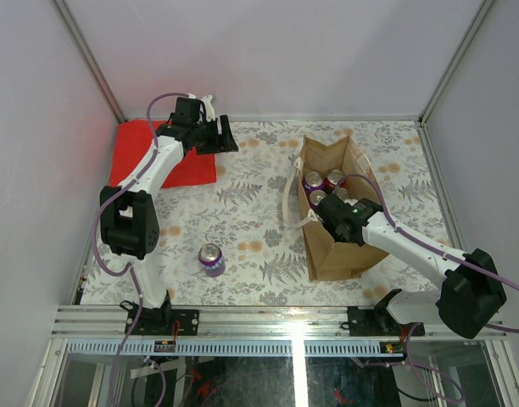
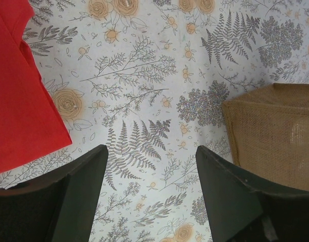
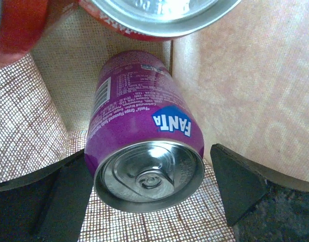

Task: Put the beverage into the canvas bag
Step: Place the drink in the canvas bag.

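The tan canvas bag (image 1: 348, 246) stands open at the table's right centre. My right gripper (image 1: 329, 212) is down inside it. In the right wrist view the gripper (image 3: 149, 154) is open around a purple Fanta can (image 3: 139, 131) that rests on the bag's floor by the wall (image 3: 245, 75); a gap shows at the right finger. Other cans (image 1: 323, 180) stand in the bag's far end. Another purple can (image 1: 212, 259) stands on the table near the left arm's base. My left gripper (image 1: 219, 137) is open and empty at the far left, above the floral cloth (image 2: 144, 101).
A flat red cloth (image 1: 153, 157) lies at the back left, also in the left wrist view (image 2: 18, 101). The bag's corner (image 2: 275, 131) shows right of the left gripper. Red cans (image 3: 159, 15) crowd the bag ahead of the purple one. Enclosure walls surround the table.
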